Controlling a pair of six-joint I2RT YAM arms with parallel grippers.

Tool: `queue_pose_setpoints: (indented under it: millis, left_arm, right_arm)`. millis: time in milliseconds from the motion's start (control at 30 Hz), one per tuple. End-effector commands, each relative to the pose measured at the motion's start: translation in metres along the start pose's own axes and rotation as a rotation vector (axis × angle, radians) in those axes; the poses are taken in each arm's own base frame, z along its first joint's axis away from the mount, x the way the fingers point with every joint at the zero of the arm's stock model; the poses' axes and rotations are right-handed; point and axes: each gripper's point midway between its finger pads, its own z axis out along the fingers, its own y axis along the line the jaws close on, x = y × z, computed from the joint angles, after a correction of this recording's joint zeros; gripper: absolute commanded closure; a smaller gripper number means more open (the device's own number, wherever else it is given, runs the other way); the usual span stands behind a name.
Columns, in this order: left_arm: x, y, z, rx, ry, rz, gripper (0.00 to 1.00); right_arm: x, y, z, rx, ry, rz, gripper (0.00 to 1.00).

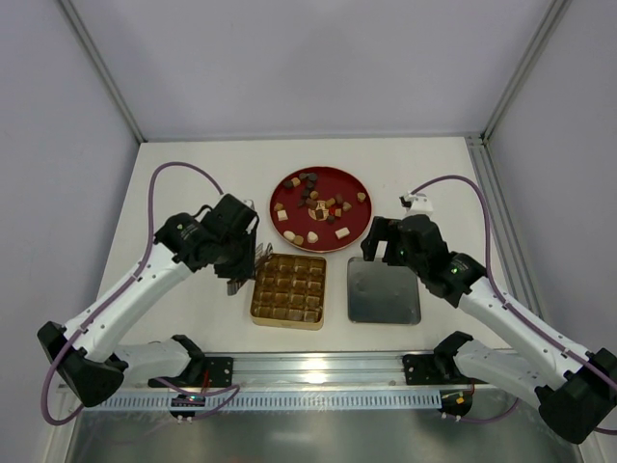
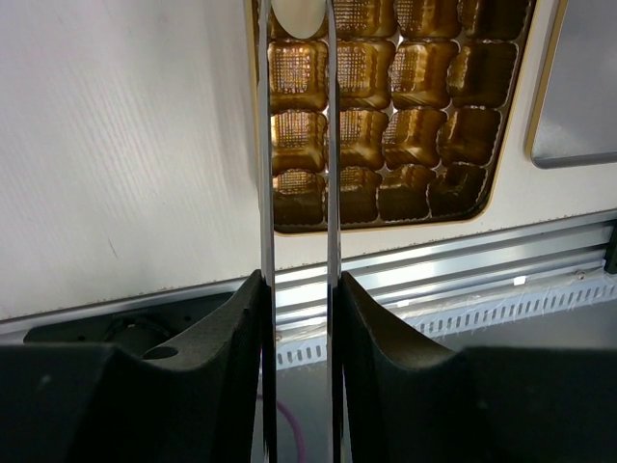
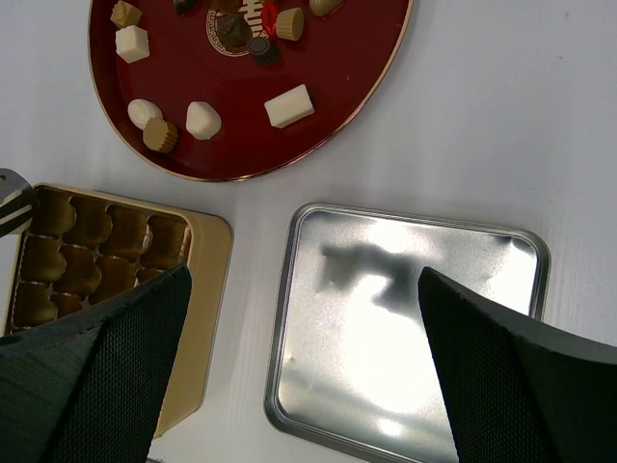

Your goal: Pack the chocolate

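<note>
Top view: chocolate [image 1: 315, 204] all sits on the plate [image 1: 339, 179] but for one white piece in the left tool; every cell of the box [image 1: 289, 291] reads empty, so nothing is packed yet and, by my reckoning, the whole lot is left to move. Left tool [image 1: 258, 258] hangs at the far left corner of the box; right tool [image 1: 378, 249] hangs over the far edge of the lid [image 1: 384, 291], which lies flat just beside the box on the right. Plate is just beyond both. Surface [image 1: 193, 183] is bare to the left of the box and around the plate, giving open room for swings on that side; the gap between box and lid is narrow. Left wrist view: tool narrow, thin blades pinching a white piece [image 2: 299, 14] above a corner cell at the box's edge; visible cells are empty; rail [image 2: 434, 270] runs close along the near box rim, little room there. Likely step: first piece about to be set down, with the box wall beside the blades as the snag risk. Right wrist view: tool wide, holding nothing, fingers [image 3: 96, 376] straddling the lid from above; plate rim and box corner lie near each other, not touching.
</note>
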Motion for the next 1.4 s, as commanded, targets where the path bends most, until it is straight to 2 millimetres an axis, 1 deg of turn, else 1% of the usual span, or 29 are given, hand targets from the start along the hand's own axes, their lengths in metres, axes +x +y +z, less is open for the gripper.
queue_pose_setpoints:
  millis: [0,500,1100,1233,1333,1367]
  left_arm:
    - [-0.007,-0.003,0.002,0.007,-0.034,-0.012,0.66]
    - [-0.007,-0.002,0.008,-0.003,-0.032,-0.011,0.64]
    - [-0.007,-0.001,0.006,-0.008,-0.030,-0.009,0.62]
    - [-0.012,-0.005,0.002,0.001,-0.042,-0.006,0.62]
    - [-0.023,-0.010,-0.008,0.019,-0.066,-0.003,0.62]
    - [-0.029,-0.015,-0.012,0.027,-0.079,0.002,0.62]
  right_arm:
    - [-0.018,0.009,-0.005,-0.033,-0.059,0.025,0.00]
    - [-0.017,0.011,-0.006,-0.044,-0.056,0.029,0.00]
    - [-0.018,0.013,-0.005,-0.050,-0.057,0.029,0.00]
    - [-0.019,0.013,-0.005,-0.051,-0.058,0.028,0.00]
    - [-0.020,0.014,-0.006,-0.055,-0.062,0.027,0.00]
    - [-0.021,0.014,-0.006,-0.053,-0.063,0.027,0.00]
